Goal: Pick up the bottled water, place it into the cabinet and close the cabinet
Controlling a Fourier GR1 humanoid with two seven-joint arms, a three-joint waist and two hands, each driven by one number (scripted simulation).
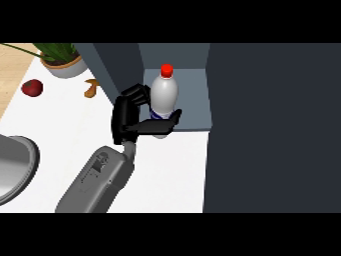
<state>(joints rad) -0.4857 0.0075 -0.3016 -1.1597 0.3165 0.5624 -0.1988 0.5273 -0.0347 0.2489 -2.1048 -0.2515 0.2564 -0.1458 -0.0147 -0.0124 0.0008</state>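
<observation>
While my hand [132, 120] is curled round the water bottle [164, 95] and has it just inside the open cabinet [195, 95], I've yet to let go and shut the door [276, 125].

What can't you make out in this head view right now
- Lower bottled water: the curled hand covers it, so whether it rests on the cabinet shelf is unclear.
- Other hand: not in view.
- Cabinet interior: the bottle hides part of it.
- Grey basin: cut off by the left edge.
</observation>
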